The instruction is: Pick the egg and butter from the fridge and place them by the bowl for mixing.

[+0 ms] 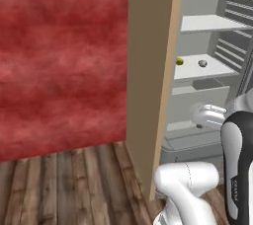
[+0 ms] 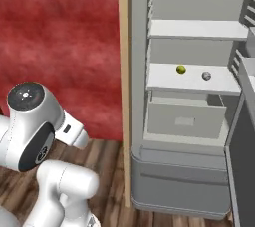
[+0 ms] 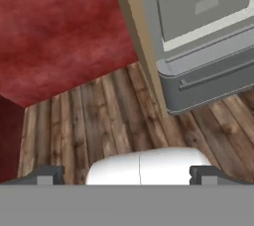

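Grey fridge [image 2: 184, 181] shelf bears a round yellowish egg [image 2: 181, 69]; gripper [image 3: 127, 175] fingers spread apart above plank floor [image 3: 99, 121]

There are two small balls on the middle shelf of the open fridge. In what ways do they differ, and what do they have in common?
Colour: the yellow ball is dull golden-yellow; the grey ball is pale grey with a light spot.
Place: in the right base view the yellow ball lies left of the grey ball and a little farther back on the shelf.
Shared: both are tiny, round, about equal in size, apart from each other, on the same white shelf of the fridge.
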Controlling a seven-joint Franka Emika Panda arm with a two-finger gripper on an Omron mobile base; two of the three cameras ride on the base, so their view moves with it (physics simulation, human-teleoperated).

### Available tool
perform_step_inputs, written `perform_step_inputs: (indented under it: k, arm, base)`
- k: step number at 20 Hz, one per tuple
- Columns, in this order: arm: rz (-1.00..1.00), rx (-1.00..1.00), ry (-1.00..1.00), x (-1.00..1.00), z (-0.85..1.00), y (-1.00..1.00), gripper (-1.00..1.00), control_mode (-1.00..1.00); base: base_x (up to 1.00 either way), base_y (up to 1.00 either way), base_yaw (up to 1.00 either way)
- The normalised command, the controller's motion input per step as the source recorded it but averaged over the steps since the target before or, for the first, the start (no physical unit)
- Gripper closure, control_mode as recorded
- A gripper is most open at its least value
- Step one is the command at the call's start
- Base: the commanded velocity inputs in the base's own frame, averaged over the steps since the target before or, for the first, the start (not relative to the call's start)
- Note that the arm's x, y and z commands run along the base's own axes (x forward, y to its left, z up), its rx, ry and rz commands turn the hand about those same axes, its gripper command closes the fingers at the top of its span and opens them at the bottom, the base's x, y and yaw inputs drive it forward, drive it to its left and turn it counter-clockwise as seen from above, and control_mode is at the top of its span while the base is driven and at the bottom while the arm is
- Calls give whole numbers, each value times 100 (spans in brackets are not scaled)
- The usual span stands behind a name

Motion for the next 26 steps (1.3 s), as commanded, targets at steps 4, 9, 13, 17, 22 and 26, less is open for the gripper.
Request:
perform_step_inputs:
  k: [4, 9, 13, 17, 22, 26]
  arm:
    - [0, 0, 0, 0, 0, 0, -100, 100]
    - [0, 0, 0, 0, 0, 0, -100, 100]
    - [0, 0, 0, 0, 0, 0, -100, 100]
    - [0, 0, 0, 0, 0, 0, -100, 100]
    - [0, 0, 0, 0, 0, 0, -100, 100]
    - [0, 0, 0, 0, 0, 0, -100, 100]
  base:
    - [100, -38, -7]
    - [89, -34, -16]
    - [45, -50, -19]
    - [0, -77, -4]
    - [1, -17, -1]
    - [-5, -38, 0]
